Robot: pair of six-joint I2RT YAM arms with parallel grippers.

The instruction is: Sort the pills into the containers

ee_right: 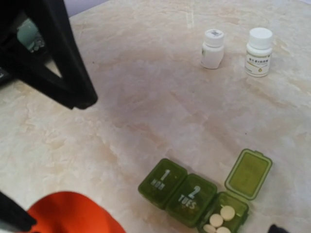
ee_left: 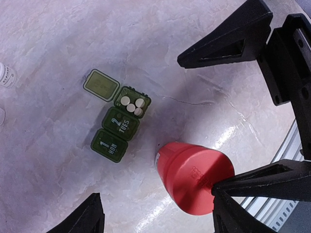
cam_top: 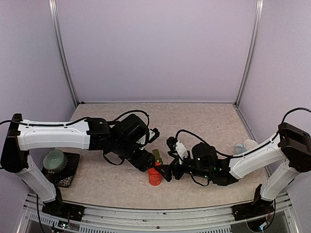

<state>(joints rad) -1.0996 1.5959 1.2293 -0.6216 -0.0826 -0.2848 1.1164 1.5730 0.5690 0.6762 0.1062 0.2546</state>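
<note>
The containers (ee_left: 116, 130), a dark green strip of three, lie flat on the marble top. The lids marked 1 MON and 2 TUES are down. The third lid is up and several round white pills (ee_left: 132, 106) lie in that compartment. The strip also shows in the right wrist view as containers (ee_right: 192, 196) with pills (ee_right: 226, 212). A red bottle (ee_left: 194, 177) stands just beside the strip, also seen from above as the red bottle (cam_top: 154, 175). My left gripper (ee_left: 155, 201) hovers open above it. My right gripper (ee_right: 146, 225) is open wide beside the bottle, holding nothing.
Two white pill bottles (ee_right: 213, 48) (ee_right: 259, 51) stand beyond the strip. A pale green bowl sits in a black rack (cam_top: 65, 175) at the near left. Both arms crowd the table's middle. Two small pale things (cam_top: 245, 145) lie by the right arm.
</note>
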